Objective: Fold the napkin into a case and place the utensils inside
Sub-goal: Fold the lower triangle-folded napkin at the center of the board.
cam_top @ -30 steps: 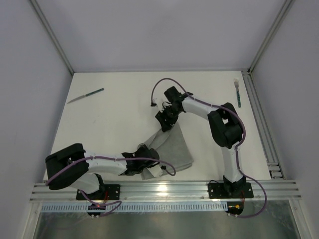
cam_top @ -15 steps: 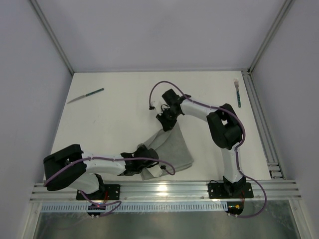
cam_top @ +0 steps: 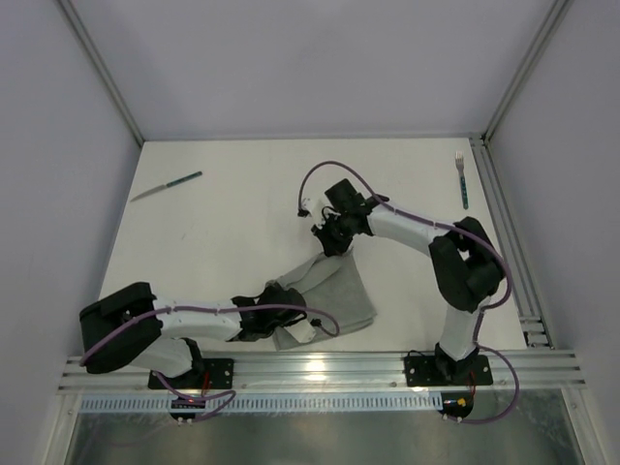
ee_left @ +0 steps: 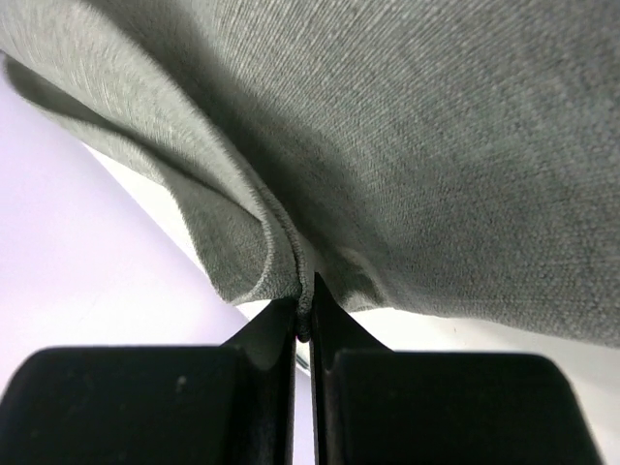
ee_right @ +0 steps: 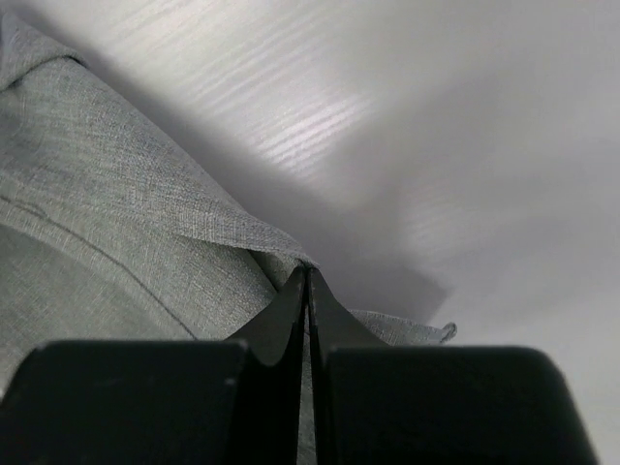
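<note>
Plain grey soft fabric napkin: left gripper clamps its left hem, right gripper its 12 o'clock corner. Lift the right only, cloth taut

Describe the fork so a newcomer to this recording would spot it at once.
On the white table, look to the far right corner, beside the metal rail. The slim fork with a dark teal handle and silver tines lies there, alone. The similar teal-handled knife lies at the far left.
</note>
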Available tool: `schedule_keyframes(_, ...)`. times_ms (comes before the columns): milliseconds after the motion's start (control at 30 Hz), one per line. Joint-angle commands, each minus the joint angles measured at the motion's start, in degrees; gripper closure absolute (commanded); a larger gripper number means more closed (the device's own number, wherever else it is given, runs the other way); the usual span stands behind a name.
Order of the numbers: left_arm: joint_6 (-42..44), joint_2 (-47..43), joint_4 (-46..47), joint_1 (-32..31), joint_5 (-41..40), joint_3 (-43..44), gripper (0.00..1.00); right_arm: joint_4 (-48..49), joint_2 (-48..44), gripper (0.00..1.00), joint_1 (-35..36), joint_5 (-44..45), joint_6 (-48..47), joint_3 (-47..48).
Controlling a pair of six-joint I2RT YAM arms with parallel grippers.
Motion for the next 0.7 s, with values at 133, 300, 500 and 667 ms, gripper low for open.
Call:
schedule_keyframes(133, -4.1, -3.1, -2.0, 2.1, 1.7, -0.7, 1.00, 11.0, -15.6, 0.97, 4.7, 8.2, 5.2, -13.4)
schedule_keyframes(300, -7.0, -5.1, -3.9, 2.6, 3.9, -0.3, 1.00, 14.9, -18.5, 0.97, 5.5, 10.4, 8.7, -19.1)
schedule_keyframes(500, -9.6, -9.2, -5.9, 2.8, 5.2, -1.9, 0.92, 17.3, -20.3, 0.97, 6.3, 13.3, 11.6, -23.0)
schedule_keyframes(667, -10.9, -10.6, -7.8, 3.4, 6.6, -2.6, 0.82, 20.1, -21.6, 0.97, 7.2, 15.3, 14.9, -25.2)
